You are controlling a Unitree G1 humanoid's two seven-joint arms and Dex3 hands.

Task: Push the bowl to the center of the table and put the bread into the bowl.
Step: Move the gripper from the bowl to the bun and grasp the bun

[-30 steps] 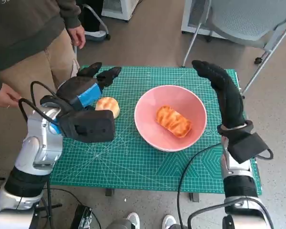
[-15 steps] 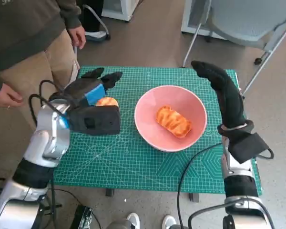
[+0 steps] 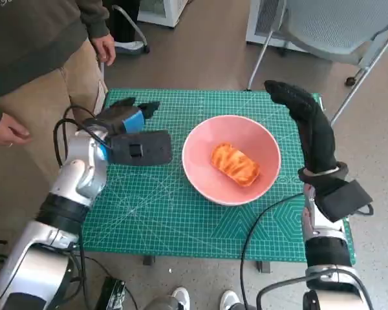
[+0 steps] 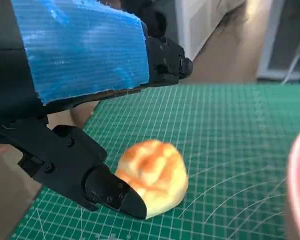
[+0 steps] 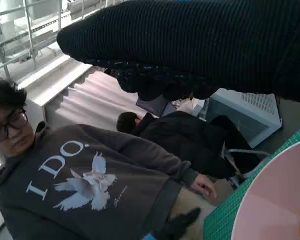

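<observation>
The pink bowl (image 3: 231,159) is seen at about the middle of the green mat (image 3: 181,219), with one bread loaf (image 3: 235,163) already lying in it, long axis slanted across the bowl floor. A second, round bread roll (image 4: 152,176) is seen only in the left wrist view; in the head view it is hidden under the left hand (image 3: 126,121), so its place is judged to be on the mat beside the bowl, on the side toward the standing person (image 3: 26,58). The relation that matters: the roll sits directly beneath the left hand, below the taped back and a lower black finger (image 4: 110,192), whose tip is still above the roll. The fingers are apart with the roll still below them; a closed grip is not shown, so the hand is read as open above the roll, not yet holding it. The roll has no clear long axis. From the left hand, the bowl lies across the mat toward the right hand, near but apart. The right hand (image 3: 307,126) is held upright off the bowl's right side, fingers extended, nothing held; contact with the rim cannot be confirmed. The left hand is clearly the nearer one to the roll, so the closing and the carry toward the bowl are judged to fall to it.
</observation>
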